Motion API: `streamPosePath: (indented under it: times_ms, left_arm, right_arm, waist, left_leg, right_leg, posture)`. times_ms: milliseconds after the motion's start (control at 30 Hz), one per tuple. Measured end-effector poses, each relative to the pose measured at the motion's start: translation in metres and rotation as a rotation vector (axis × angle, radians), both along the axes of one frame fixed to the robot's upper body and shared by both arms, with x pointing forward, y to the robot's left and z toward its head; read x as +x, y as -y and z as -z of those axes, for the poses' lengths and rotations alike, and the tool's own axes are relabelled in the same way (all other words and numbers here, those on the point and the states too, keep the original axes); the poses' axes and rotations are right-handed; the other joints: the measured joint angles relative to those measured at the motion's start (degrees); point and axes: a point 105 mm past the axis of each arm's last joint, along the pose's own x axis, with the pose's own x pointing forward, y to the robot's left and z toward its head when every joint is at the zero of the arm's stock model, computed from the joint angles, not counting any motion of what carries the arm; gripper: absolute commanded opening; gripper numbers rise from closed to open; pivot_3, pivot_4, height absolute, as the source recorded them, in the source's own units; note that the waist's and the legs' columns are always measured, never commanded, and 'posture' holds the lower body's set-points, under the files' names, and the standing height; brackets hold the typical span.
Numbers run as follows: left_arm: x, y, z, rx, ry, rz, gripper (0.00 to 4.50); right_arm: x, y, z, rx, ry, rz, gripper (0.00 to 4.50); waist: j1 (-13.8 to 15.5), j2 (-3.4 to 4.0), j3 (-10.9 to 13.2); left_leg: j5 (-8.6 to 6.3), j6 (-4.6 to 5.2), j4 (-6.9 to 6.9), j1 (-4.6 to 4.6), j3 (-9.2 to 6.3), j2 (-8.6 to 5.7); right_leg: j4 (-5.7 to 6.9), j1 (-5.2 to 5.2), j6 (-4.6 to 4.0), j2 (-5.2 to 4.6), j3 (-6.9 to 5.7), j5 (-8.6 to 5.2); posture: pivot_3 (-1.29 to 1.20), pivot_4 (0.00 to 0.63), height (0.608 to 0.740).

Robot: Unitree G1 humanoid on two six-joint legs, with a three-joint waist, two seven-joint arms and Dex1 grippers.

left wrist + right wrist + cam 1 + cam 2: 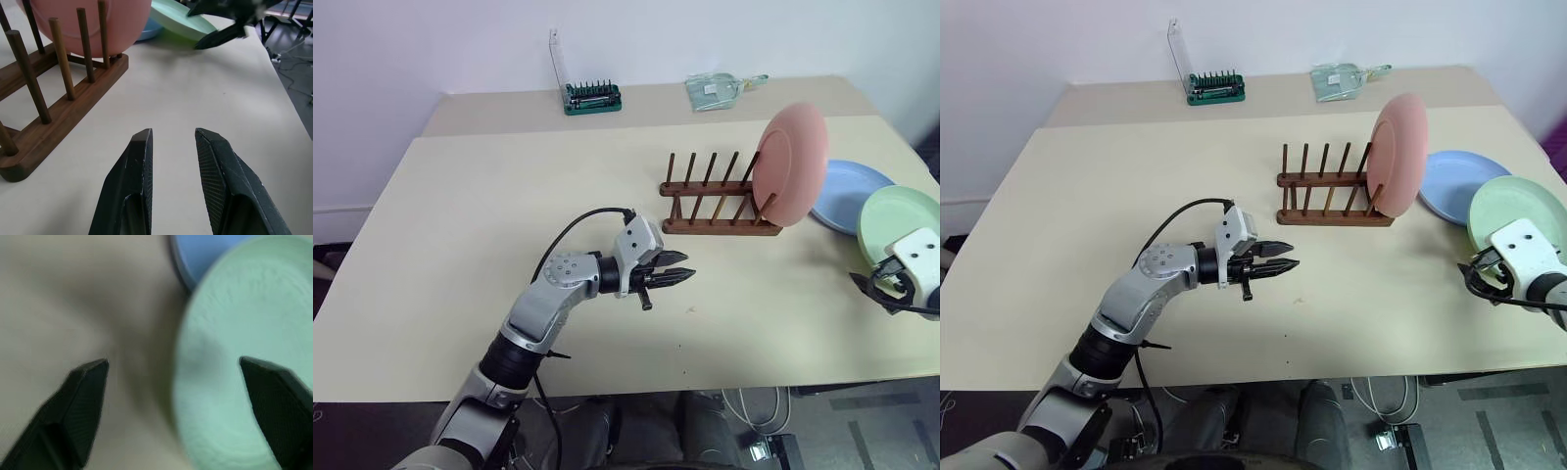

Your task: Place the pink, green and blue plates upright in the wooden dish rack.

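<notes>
The salmon pink plate (792,164) stands upright at the right end of the dark wooden dish rack (717,203). Just right of it the light blue plate (847,193) lies flat, the mint green plate (897,223) overlapping its near edge. The left gripper (677,274) hangs empty above the table (460,225), pointing right, fingers slightly apart. The right gripper (173,369) hovers at the green plate's rim, jaws wide apart, gripping nothing.

Left arm (543,304): silver-grey metal segments, black elbow joint, round screw-dotted housing, black cable looping to a white wrist block. Left tool (674,277): two black textured tapered fingers. Right tool (176,406): matching black fingers, white housing.
</notes>
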Motion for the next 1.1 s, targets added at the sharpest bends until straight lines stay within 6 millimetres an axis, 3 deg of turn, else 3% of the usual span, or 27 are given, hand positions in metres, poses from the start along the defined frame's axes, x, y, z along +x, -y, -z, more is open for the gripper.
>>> streamPosePath:
  times_ms: [167, 400, 467, 533, 600, 667, 733, 800, 867, 933, 1000, 1100]
  left_arm:
    - [-0.001, -0.001, 0.000, 0.002, 0.004, -0.006, 1.36]
    - [-0.004, -0.004, 0.004, 0.003, -0.006, -0.019, 1.36]
    - [-0.004, -0.004, 0.003, 0.003, -0.001, -0.018, 1.36]
    - [-0.005, -0.004, 0.003, 0.001, 0.000, -0.016, 1.36]
    - [-0.006, -0.003, 0.002, -0.003, 0.000, -0.011, 1.36]
    - [-0.006, -0.003, 0.002, -0.003, 0.000, -0.011, 1.36]
    - [-0.006, -0.002, 0.002, -0.005, -0.001, -0.010, 1.36]
    - [-0.005, -0.002, 0.002, -0.004, -0.002, -0.011, 1.36]
    - [-0.005, -0.001, 0.002, -0.007, -0.002, -0.011, 1.36]
    - [-0.005, 0.000, 0.001, -0.014, -0.002, -0.009, 1.36]
    - [-0.005, -0.001, 0.002, -0.011, -0.002, -0.012, 1.36]
    - [-0.003, -0.005, 0.004, -0.004, -0.006, -0.028, 1.36]
  right_arm:
    - [0.006, 0.006, 0.000, -0.074, 0.018, -0.002, 0.21]
    - [-0.003, 0.006, -0.019, -0.172, 0.037, -0.028, 0.10]
    - [0.001, 0.003, -0.053, -0.164, 0.141, -0.034, 0.10]
    - [0.009, -0.007, -0.108, -0.142, 0.315, -0.063, 0.10]
    - [0.012, -0.027, -0.160, -0.102, 0.473, -0.138, 0.10]
    - [0.011, -0.051, -0.199, -0.042, 0.598, -0.233, 0.10]
    - [0.010, -0.078, -0.231, 0.093, 0.699, -0.347, 0.10]
    - [0.006, -0.119, -0.255, 0.392, 0.762, -0.550, 0.10]
    - [0.000, -0.159, -0.258, 0.622, 0.707, -0.758, 0.10]
    - [-0.005, -0.200, -0.242, 0.829, 0.544, -0.937, 0.10]
    - [-0.005, -0.218, -0.228, 0.938, 0.413, -0.974, 0.10]
    - [0.002, -0.224, -0.217, 1.062, 0.324, -0.927, 0.10]
  waist:
    - [0.0, -0.01, 0.0]
    - [0.0, 0.03, 0.0]
    - [-0.2, 0.11, 0.0]
    - [-0.4, 0.18, 0.0]
    - [-0.5, 0.18, 0.0]
    - [-0.3, 0.03, 0.1]
    - [-0.2, 0.02, 0.1]
    - [-0.2, -0.11, 0.1]
    - [0.0, -0.21, 0.1]
    - [0.2, -0.32, 0.2]
    - [0.6, -0.32, 0.2]
    - [0.4, -0.32, 0.2]
  left_leg:
    - [0.00, 0.00, -0.01, -0.01, -0.01, 0.00]
    - [-0.01, 0.01, -0.03, -0.01, 0.01, 0.00]
    - [-0.02, 0.03, -0.03, -0.01, 0.08, 0.00]
    - [-0.03, 0.04, -0.04, 0.02, 0.12, 0.01]
    - [-0.03, 0.04, -0.05, 0.02, 0.09, 0.08]
    - [-0.03, 0.03, -0.04, 0.00, 0.06, 0.17]
    - [-0.03, 0.04, -0.02, -0.08, 0.06, 0.17]
    - [-0.04, 0.04, -0.02, -0.08, 0.05, 0.22]
    - [-0.04, 0.05, -0.03, -0.08, -0.01, 0.25]
    - [-0.05, 0.06, -0.03, -0.17, -0.08, 0.25]
    - [-0.06, 0.08, 0.02, -0.31, -0.09, 0.15]
    - [-0.10, 0.15, 0.00, -0.31, -0.02, 0.07]
  right_leg:
    - [-0.01, -0.01, 0.00, 0.01, 0.00, 0.00]
    - [-0.01, -0.01, 0.00, 0.02, 0.04, 0.00]
    - [-0.02, -0.04, 0.02, 0.03, 0.12, 0.02]
    - [-0.01, -0.04, 0.03, 0.04, 0.15, 0.02]
    - [-0.01, -0.03, 0.02, 0.11, 0.13, 0.01]
    - [-0.08, -0.01, 0.01, 0.22, 0.12, 0.02]
    - [-0.13, -0.03, 0.00, 0.22, 0.13, 0.02]
    - [-0.16, -0.04, -0.05, 0.26, 0.14, 0.05]
    - [-0.16, -0.05, -0.07, 0.28, 0.12, 0.07]
    - [-0.16, -0.10, -0.12, 0.28, 0.11, 0.10]
    - [-0.15, -0.24, -0.14, 0.21, 0.10, 0.11]
    - [-0.15, -0.31, -0.13, 0.08, 0.10, 0.11]
  posture:
    - [0.00, 0.150, 0.740]
    - [0.00, 0.150, 0.740]
    - [0.00, 0.150, 0.740]
    - [0.00, 0.150, 0.740]
    - [0.00, 0.150, 0.740]
    - [0.00, 0.150, 0.740]
    - [0.00, 0.150, 0.740]
    - [0.00, 0.150, 0.740]
    - [0.00, 0.150, 0.740]
    - [0.00, 0.150, 0.740]
    - [0.00, 0.150, 0.740]
    - [0.00, 0.150, 0.740]
